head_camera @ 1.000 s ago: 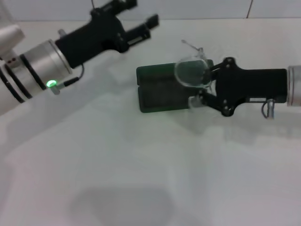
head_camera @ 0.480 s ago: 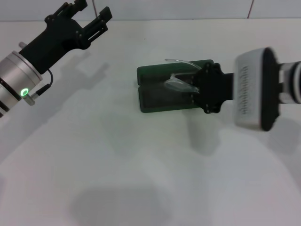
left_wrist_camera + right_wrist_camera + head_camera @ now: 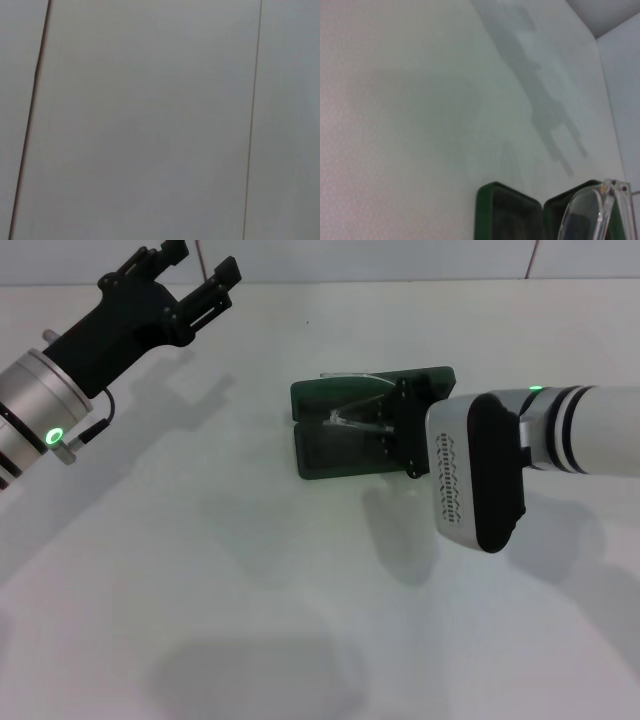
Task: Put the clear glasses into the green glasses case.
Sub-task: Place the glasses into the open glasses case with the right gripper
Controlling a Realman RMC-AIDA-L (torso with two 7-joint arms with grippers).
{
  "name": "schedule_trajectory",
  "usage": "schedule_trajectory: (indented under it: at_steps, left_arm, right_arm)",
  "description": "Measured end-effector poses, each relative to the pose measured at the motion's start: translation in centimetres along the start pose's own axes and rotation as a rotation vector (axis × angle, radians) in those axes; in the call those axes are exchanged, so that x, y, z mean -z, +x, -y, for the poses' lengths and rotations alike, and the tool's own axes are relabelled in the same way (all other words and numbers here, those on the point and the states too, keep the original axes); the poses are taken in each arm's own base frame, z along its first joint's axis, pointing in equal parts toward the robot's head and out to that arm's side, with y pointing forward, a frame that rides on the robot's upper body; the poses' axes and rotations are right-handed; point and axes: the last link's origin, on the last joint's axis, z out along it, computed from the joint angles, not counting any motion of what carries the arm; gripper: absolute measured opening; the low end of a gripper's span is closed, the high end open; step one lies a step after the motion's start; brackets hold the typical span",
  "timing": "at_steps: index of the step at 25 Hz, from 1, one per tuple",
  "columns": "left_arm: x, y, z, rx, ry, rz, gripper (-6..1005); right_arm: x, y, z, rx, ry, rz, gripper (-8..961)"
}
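The right gripper (image 3: 385,430) has turned over in the last second and come down onto the open green glasses case (image 3: 330,450), which lies flat on the white tabletop (image 3: 250,590) with both halves showing. A second ago the clear glasses (image 3: 352,418) were held above the case's right end, lens facing up; now they sit low over the case, roughly across the hinge line between the two halves, with one clear arm reaching toward the far half. The jaws appear to be pinching the glasses at their right end, though the wrist housing hides the contact, so that is a judgement. From the right wrist view the lens (image 3: 592,215) hangs just over the case's green rim (image 3: 485,195). The carrying part looks nearly done; what remains is likely settling the frame inside one tray and letting go. The left gripper (image 3: 185,285) has drawn back to the far left, its jaws spread and holding nothing, well apart from the case.
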Motion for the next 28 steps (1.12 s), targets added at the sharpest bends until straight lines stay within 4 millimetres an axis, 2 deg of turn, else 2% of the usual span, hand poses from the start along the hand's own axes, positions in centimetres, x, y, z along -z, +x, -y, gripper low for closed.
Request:
schedule_trajectory:
  at_steps: [16,28]
  left_arm:
    - [-0.9,0.1,-0.1,0.000,-0.008,0.010,786]
    - [-1.2,0.2,-0.2,0.004,-0.018,0.011,787]
  right_arm:
    - [-1.1,0.3,-1.8,0.079,0.036,-0.054,112]
    - [-0.9,0.4,-2.4,0.072,0.037,-0.058,126]
